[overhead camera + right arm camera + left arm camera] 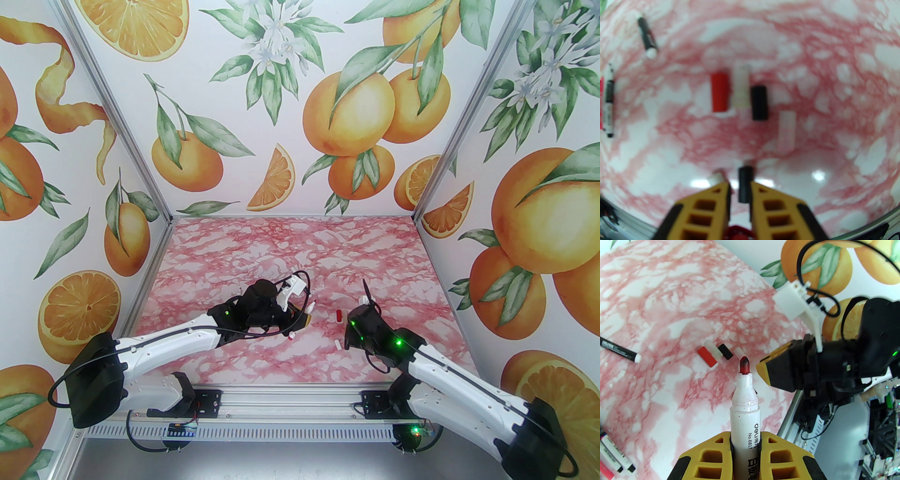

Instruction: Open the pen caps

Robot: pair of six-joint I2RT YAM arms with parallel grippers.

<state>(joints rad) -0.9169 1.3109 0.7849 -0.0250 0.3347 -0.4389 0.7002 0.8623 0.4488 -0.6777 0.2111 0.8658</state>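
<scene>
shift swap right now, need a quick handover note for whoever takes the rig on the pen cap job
Left gripper: shut on a white marker, red tip bare.
Right gripper: shut on a red cap.
On the table: a red cap, a white cap, a black cap and another white cap, loose, side by side.
Done: the held marker is open.
Left: set down marker and cap, then check the other markers lying off to one side to see whether they are capped.

High rear overview; two close wrist views down onto same pen caps (pixel 707 356)
</scene>
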